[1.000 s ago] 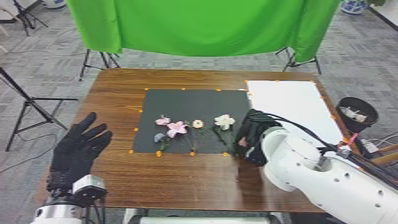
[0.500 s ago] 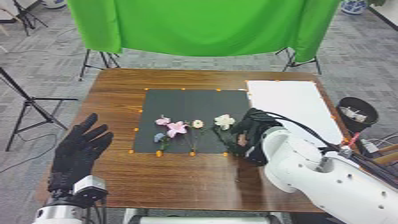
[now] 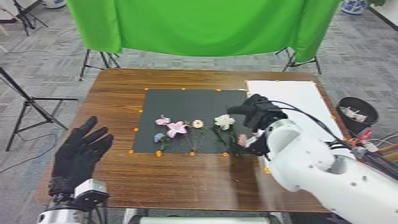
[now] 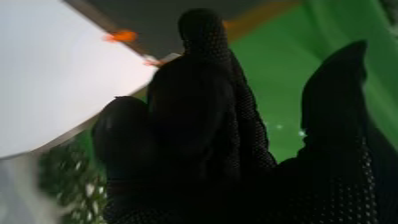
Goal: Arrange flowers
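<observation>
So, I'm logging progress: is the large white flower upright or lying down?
Lying down: the white flower rests on the dark sheet, its stem stretched toward the robot.

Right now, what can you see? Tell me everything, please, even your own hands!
Table: one, brown, middle
Dark mat: one, grey-black, on the table
White sheet: one, table's far right
Pink flowers: two, mat's left half
Blue-purple flower: one, below them
Cream flower: one, mat's middle
White flower: one, right of the cream one
Pink thing: one, mat's right edge, maybe a flower
Markers: many, orange, around mat and sheet
Cloth: one, green, behind the table
Stands: several, black, floor
Bin: one, black, right of the table
Left hand: one, black, table's left
Right hand: one, black, mat's right edge
Arms: two, white, bottom corners
</observation>
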Action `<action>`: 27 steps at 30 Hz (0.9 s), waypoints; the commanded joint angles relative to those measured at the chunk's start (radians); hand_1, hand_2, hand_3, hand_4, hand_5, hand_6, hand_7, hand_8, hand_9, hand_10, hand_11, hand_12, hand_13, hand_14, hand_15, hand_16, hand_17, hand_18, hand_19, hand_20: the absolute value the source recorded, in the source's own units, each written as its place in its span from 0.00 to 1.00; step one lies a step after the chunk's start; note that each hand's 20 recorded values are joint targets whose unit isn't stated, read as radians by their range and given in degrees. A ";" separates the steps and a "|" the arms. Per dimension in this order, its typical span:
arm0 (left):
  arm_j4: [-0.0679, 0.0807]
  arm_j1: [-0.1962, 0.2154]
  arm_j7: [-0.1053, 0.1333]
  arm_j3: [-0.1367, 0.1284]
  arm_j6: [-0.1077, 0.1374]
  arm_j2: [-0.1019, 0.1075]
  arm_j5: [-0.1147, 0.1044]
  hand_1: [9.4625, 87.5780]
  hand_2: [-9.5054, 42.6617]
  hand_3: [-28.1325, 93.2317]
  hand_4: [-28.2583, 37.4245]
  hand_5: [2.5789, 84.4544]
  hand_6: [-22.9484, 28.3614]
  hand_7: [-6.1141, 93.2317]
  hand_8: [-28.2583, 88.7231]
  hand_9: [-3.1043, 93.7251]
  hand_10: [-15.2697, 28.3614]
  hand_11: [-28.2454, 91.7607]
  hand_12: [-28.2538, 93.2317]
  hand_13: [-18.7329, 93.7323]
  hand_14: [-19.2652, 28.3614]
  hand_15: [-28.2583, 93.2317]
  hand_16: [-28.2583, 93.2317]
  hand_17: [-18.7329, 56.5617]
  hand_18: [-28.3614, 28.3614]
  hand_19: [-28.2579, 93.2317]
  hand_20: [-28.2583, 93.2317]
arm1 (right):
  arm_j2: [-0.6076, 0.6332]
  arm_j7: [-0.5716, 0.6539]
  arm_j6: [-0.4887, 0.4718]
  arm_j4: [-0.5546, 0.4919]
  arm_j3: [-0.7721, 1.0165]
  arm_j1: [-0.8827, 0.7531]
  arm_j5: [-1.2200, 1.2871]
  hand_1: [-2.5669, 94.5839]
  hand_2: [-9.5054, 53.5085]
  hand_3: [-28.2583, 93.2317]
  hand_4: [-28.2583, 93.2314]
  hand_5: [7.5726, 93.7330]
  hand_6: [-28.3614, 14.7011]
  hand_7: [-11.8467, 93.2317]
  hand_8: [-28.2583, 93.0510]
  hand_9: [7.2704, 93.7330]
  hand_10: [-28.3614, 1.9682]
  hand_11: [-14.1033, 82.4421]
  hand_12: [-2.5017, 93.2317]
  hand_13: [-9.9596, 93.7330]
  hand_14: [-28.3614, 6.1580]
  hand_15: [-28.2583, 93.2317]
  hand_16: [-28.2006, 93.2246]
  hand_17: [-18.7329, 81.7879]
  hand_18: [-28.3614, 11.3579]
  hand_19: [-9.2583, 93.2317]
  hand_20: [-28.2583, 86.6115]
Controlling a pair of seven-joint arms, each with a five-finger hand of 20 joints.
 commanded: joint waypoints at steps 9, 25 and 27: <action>0.028 0.080 0.119 -0.063 0.047 0.073 -0.076 0.22 0.31 0.75 0.05 0.43 0.58 0.15 0.17 0.37 0.74 0.44 0.32 0.35 0.92 0.66 0.14 0.13 0.91 0.60 0.30 | -0.024 -0.566 0.094 -0.036 0.723 -0.535 0.768 0.18 0.36 0.90 0.03 0.46 0.54 0.25 0.15 0.48 0.26 0.29 0.17 0.49 0.19 0.55 0.30 0.35 0.10 0.57 0.32; 0.056 0.060 0.169 -0.089 0.046 0.101 -0.131 0.22 0.29 0.76 0.05 0.44 0.58 0.14 0.17 0.36 0.75 0.44 0.33 0.30 0.79 0.58 0.16 0.14 0.86 0.59 0.32 | -0.034 -0.758 0.153 -0.048 0.949 -0.789 0.964 0.16 0.37 0.92 0.02 0.39 0.64 0.24 0.14 0.42 0.35 0.26 0.16 0.43 0.21 0.47 0.34 0.30 0.13 0.49 0.37; 0.056 0.059 0.160 -0.109 0.049 0.106 -0.124 0.22 0.29 0.76 0.05 0.43 0.57 0.14 0.17 0.35 0.74 0.43 0.33 0.30 0.79 0.57 0.16 0.13 0.87 0.58 0.32 | -0.032 -0.745 0.151 -0.048 0.955 -0.790 0.956 0.16 0.37 0.92 0.02 0.37 0.65 0.23 0.14 0.42 0.35 0.25 0.16 0.43 0.21 0.47 0.34 0.30 0.13 0.49 0.37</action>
